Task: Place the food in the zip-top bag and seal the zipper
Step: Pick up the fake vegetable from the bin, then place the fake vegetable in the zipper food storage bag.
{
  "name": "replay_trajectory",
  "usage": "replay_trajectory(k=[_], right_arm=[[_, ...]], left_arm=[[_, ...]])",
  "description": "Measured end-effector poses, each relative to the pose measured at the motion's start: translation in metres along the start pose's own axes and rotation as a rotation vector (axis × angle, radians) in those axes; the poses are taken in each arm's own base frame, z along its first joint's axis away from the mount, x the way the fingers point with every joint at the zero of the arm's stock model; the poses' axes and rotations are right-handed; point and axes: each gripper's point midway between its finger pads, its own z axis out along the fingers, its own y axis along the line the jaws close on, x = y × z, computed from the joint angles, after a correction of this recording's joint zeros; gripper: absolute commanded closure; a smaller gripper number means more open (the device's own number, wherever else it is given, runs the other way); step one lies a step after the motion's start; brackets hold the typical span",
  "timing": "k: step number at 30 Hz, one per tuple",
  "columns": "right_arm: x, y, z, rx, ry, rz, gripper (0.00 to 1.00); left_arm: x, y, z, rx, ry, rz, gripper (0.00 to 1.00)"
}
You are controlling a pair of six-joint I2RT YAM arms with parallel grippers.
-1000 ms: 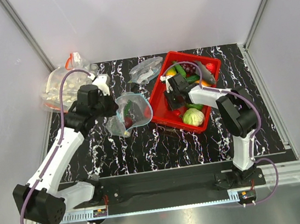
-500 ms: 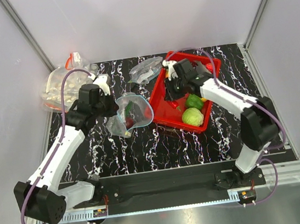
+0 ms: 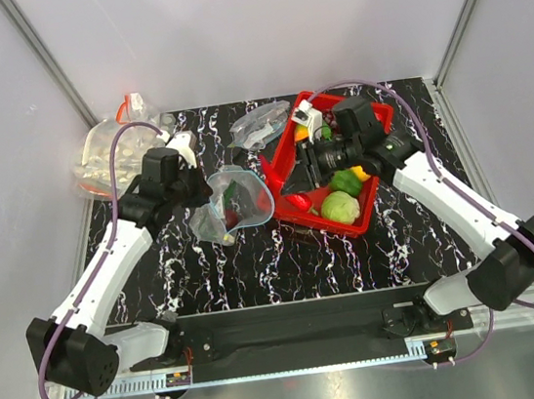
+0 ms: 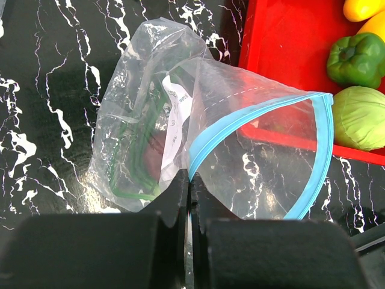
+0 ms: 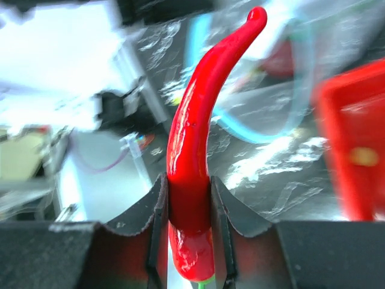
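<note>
Long glossy red chilli (image 5: 189, 144) is pinched in the right gripper (image 5: 188, 186); left gripper (image 4: 189, 180), pressed together on the teal zipper (image 4: 240, 117) of the clear floppy zip-top bag (image 4: 258, 144), holds its mouth agape just ahead of the chilli's tip — enter tip-first, release deep.

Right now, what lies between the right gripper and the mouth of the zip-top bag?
Between right gripper and zip-top bag, the top view shows only the red basket's left wall.

Glossy red chilli (image 5: 189, 150) pinched nr stem; clear bag (image 4: 150, 120) mouth open, zipper (image 4: 252, 113) unsealed.
</note>
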Motion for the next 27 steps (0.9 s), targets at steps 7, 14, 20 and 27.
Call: replay_trajectory(k=[7,14,20,27], right_arm=[[0.032,0.039,0.014,-0.217,0.1,0.069,0.9],[0.04,0.018,0.057,-0.234,0.18,0.187,0.89],[0.02,-0.009,0.098,-0.182,0.19,0.313,0.91],[-0.022,-0.035,0.136,-0.1,0.068,0.464,0.82]], left_arm=[[0.001,0.0,-0.001,0.0,0.004,-0.006,1.0],[-0.004,-0.003,-0.008,0.01,-0.02,-0.005,1.0],[-0.005,-0.006,-0.012,0.025,-0.031,-0.003,1.0],[-0.004,-0.011,-0.012,0.043,-0.025,0.003,1.0]])
